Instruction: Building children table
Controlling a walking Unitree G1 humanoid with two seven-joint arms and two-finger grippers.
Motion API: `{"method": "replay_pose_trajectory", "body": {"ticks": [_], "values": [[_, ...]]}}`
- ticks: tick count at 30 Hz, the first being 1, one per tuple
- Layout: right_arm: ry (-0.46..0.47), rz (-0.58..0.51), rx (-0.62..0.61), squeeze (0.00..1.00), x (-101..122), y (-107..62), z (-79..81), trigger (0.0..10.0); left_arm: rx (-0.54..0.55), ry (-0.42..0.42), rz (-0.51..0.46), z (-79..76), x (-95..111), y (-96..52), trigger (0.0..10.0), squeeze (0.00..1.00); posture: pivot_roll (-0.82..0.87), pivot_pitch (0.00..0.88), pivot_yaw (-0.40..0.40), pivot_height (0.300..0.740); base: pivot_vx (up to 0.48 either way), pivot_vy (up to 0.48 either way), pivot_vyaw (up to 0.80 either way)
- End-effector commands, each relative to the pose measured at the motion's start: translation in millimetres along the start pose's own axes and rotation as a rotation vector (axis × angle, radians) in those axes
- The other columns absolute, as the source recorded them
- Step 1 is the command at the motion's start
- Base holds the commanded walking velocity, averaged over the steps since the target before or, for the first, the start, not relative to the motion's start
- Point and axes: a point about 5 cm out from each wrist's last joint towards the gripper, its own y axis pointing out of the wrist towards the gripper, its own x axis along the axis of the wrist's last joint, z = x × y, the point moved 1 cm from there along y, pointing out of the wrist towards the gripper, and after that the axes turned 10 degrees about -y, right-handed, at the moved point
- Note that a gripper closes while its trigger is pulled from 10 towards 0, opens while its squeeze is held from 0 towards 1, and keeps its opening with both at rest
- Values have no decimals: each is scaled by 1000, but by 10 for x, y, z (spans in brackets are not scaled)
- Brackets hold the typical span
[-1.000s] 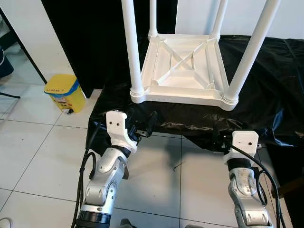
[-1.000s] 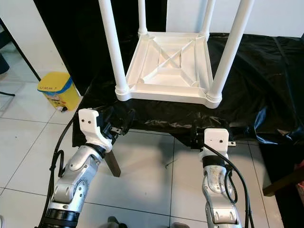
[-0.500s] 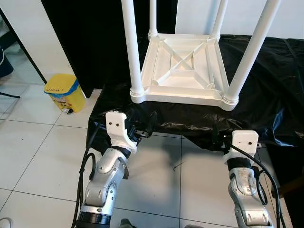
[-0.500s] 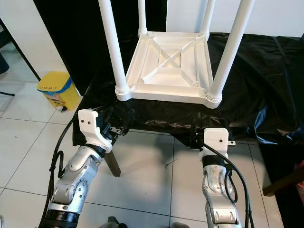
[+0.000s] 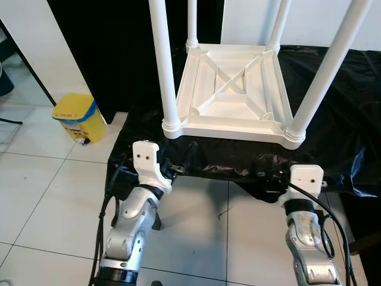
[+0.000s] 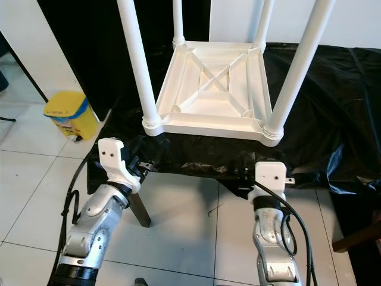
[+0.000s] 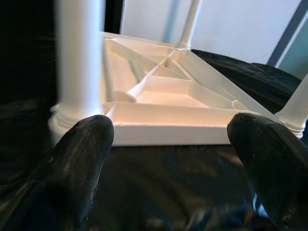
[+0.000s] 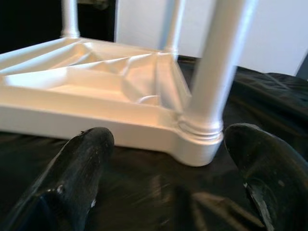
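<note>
Both grippers have edged closer, left gripper (image 5: 189, 156) and right gripper (image 5: 266, 173) spread apart, empty; the upturned children's table (image 5: 235, 98) has four legs fitted, only flipping seemingly left

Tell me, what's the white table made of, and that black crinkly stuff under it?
The upside-down white table looks like moulded plastic: smooth, slightly glossy, with ribs underneath. The black sheet looks like thin plastic film, shiny and wrinkled like a bin bag.
</note>
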Motion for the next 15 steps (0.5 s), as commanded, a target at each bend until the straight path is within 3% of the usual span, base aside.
{"method": "replay_pose_trajectory", "body": {"ticks": [1,6,15], "values": [[-21,20,-12,0,-47,-22,-61,10000,-32,-9,4,-85,-7,20,10000,0,-154,54,6,740,262,0,0],[-22,19,-9,0,-48,-19,-55,10000,-34,-13,2,-93,-9,20,10000,0,-155,53,6,740,259,0,0],[-26,22,0,0,-65,-53,-47,10000,-99,-36,-16,-216,-14,-30,10000,0,-156,61,10,740,0,0,0]]}}
